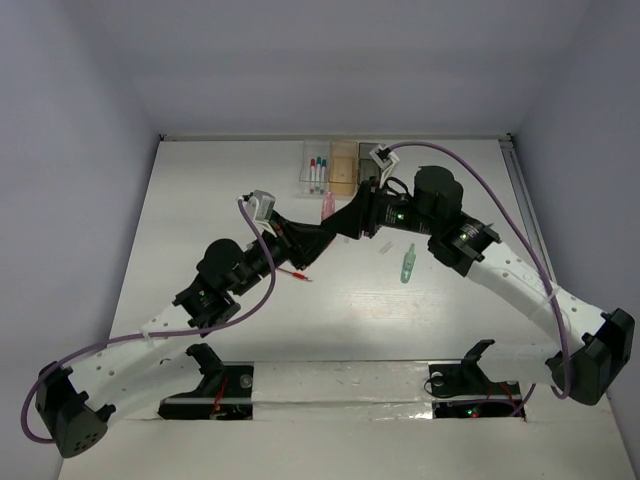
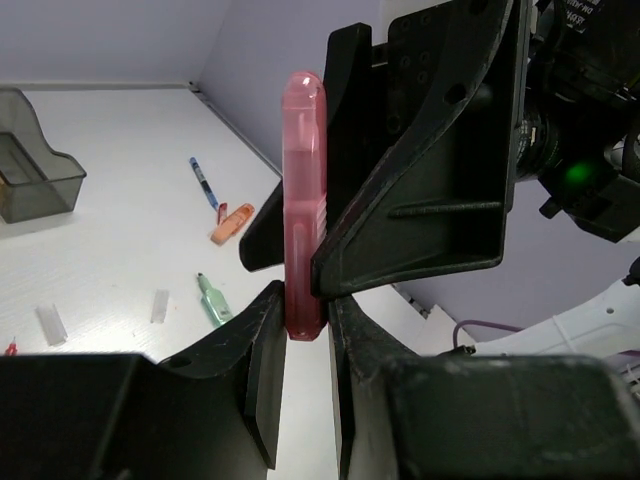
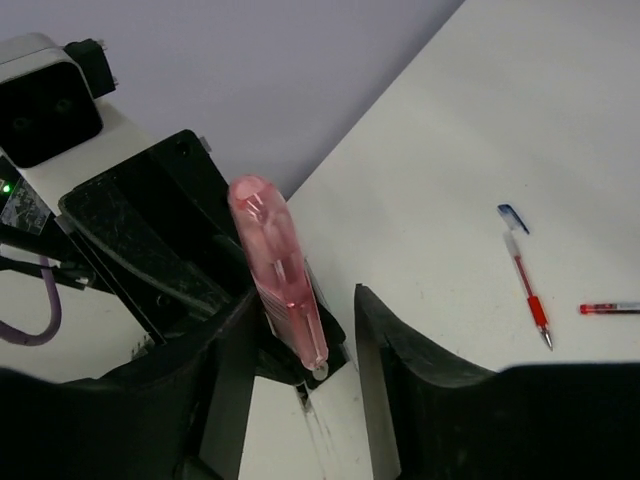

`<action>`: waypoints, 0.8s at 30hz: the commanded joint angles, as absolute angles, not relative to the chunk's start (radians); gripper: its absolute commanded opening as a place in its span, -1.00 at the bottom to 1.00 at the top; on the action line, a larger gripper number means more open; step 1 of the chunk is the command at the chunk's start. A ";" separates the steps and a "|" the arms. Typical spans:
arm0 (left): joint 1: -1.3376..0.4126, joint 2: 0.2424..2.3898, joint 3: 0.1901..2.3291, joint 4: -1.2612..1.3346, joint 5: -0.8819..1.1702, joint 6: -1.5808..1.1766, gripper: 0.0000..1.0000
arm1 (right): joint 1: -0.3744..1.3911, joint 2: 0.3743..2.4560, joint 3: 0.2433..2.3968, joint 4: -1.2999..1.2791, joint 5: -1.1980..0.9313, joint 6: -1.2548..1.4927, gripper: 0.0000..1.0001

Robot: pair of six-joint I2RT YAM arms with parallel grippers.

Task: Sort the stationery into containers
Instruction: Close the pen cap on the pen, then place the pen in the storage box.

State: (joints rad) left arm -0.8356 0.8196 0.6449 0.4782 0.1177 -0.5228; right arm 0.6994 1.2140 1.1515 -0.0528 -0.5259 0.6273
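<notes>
The left gripper (image 2: 305, 335) is clamped on the lower end of a pink marker (image 2: 303, 190). The marker is held just in front of the clear bin (image 1: 304, 172). Its long axis is carried across the fingers, with the rounded tip pointed up. The right gripper (image 3: 300, 310) is held with its jaws apart on either side of the marker.

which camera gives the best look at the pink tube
Left wrist: the pink tube stands upright and large, pinched at its base by the left gripper. Right wrist shows it whole too, but tilted and smaller. Top external shows only a pink sliver.
</notes>
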 commanded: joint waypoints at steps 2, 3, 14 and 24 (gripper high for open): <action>-0.831 0.787 0.661 0.592 0.166 -0.525 -1.00 | 0.684 1.242 1.190 -0.011 -0.588 0.640 -0.20; -0.831 0.785 0.661 0.589 0.167 -0.522 -1.00 | 0.684 1.246 1.190 -0.011 -0.586 0.643 -0.24; -0.831 0.733 0.681 0.442 0.112 -0.483 -0.58 | 0.652 1.298 1.215 0.038 -0.520 0.630 -1.00; -0.831 0.603 0.735 0.069 -0.086 -0.373 0.24 | 0.491 1.439 1.325 0.060 -0.566 0.630 -1.00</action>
